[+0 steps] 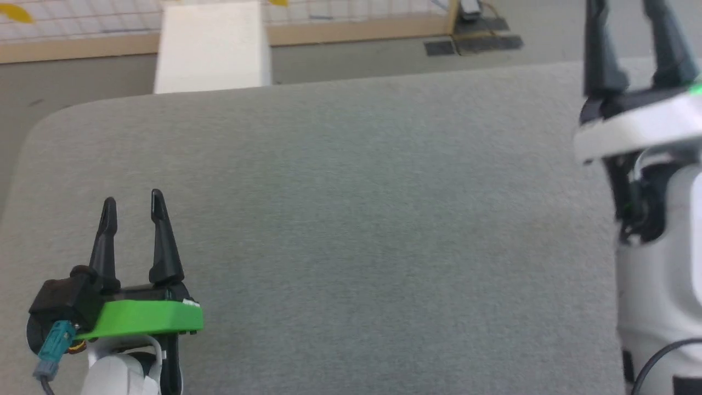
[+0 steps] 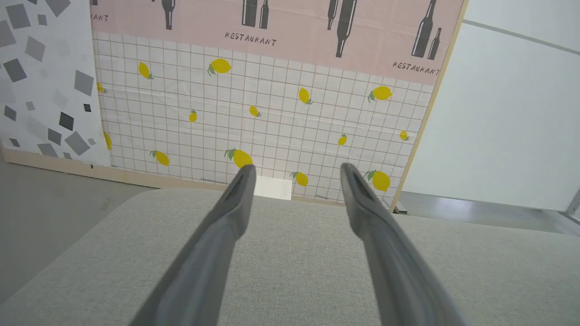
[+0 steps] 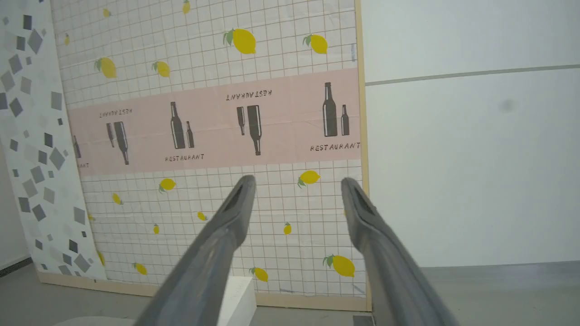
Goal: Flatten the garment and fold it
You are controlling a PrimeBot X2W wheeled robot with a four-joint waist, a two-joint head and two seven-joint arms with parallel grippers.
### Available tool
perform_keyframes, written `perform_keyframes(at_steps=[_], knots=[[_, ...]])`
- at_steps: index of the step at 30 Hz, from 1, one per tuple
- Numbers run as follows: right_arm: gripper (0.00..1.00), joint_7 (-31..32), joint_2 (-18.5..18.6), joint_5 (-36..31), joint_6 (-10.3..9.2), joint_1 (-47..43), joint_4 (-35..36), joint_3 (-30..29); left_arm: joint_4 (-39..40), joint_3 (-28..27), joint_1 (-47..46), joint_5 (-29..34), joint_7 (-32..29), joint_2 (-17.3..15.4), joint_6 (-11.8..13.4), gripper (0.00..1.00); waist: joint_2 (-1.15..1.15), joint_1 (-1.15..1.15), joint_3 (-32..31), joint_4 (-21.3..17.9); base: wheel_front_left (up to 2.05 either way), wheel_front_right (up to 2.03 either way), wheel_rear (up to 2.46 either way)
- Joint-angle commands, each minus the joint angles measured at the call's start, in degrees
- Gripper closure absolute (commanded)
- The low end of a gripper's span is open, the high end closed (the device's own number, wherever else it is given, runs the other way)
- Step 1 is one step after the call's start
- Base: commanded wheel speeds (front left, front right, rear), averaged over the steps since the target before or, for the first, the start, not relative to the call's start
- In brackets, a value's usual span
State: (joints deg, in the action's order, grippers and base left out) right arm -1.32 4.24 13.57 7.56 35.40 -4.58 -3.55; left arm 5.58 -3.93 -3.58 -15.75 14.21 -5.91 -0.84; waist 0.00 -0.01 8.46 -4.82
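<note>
Since where the garment lies cannot be told from these views, the step in hand looks to be finding it, and that is best done by turning head and waist before either arm moves any further. The left gripper point(image 1: 133, 196) hovers well above the near left corner of the table point(image 1: 351, 219), fingers spread wide with nothing between them. The right gripper point(image 3: 297, 181) is raised high at the right edge and points past the far edge at the backdrop point(image 3: 213, 136), its jaws likewise wide apart and empty. A white box point(image 1: 211, 46) stands just beyond the far edge and should not be mistaken for cloth. Once the garment is found, I would keep both jaws open on the approach, bring the right arm down level with the left, and pinch a single layer at each shoulder seam rather than a bunch. Laying it in the middle of the surface, well in from the rounded far left corner, would leave room to draw the grippers apart and smooth it before any fold. Grabbing two layers, or leaving a hem over an edge, would probably spoil the flattening.
</note>
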Motion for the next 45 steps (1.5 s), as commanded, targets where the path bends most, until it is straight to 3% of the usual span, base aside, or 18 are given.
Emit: perform_keyframes(at_steps=[1, 6, 10, 22, 38, 39, 45], knots=[[0.00, -2.36, -0.68, -0.01, -0.08, -2.42, 0.17, -0.42, -0.68, 0.20, -0.82, -0.40, 0.04, 0.29, 0.71, 0.00, 0.00, 0.01, -4.73, 5.99, 0.00, 0.00, 0.00], [0.00, -10.47, -1.31, 0.56, -0.08, -10.60, -2.71, -0.17, -3.01, 1.55, -1.62, -0.26, -0.06, 0.99, 1.78, 0.00, 0.00, 0.01, -5.70, 8.24, 0.00, 0.00, 0.00], [0.00, -12.80, -1.34, 0.36, -0.08, -16.11, -5.97, 0.45, -4.76, 2.77, -1.95, 0.45, -0.59, 1.14, 2.29, 0.00, 0.00, 0.01, -5.83, 8.92, 0.00, 0.00, 0.00], [0.00, -13.65, -1.35, -5.18, -0.08, -27.69, -6.19, -1.30, -12.56, 6.48, -1.43, 1.35, -0.75, 1.54, 1.96, 0.00, 0.00, 0.01, -7.27, 7.54, 0.00, 0.00, 0.00], [0.00, -13.67, -1.35, -3.98, -0.08, -35.13, -6.80, -2.02, -18.99, 10.68, 0.65, 2.81, 0.70, 2.29, 1.39, 0.00, 0.00, 0.01, -7.88, 7.00, 0.00, 0.00, 0.00], [1.00, -13.35, -1.36, -4.39, 0.00, -34.51, -6.89, -1.98, -18.85, 10.65, 0.19, 2.97, 0.26, 2.16, 1.49, 1.00, 0.00, 0.01, -7.88, 6.99, 0.00, 0.00, 0.00], [1.00, -13.17, -1.36, -4.53, 0.00, -34.51, -6.78, -1.90, -18.70, 10.53, 0.20, 3.13, 0.06, 2.17, 1.45, 1.00, 0.00, 0.01, -7.89, 6.94, 0.00, 0.00, 0.00]])
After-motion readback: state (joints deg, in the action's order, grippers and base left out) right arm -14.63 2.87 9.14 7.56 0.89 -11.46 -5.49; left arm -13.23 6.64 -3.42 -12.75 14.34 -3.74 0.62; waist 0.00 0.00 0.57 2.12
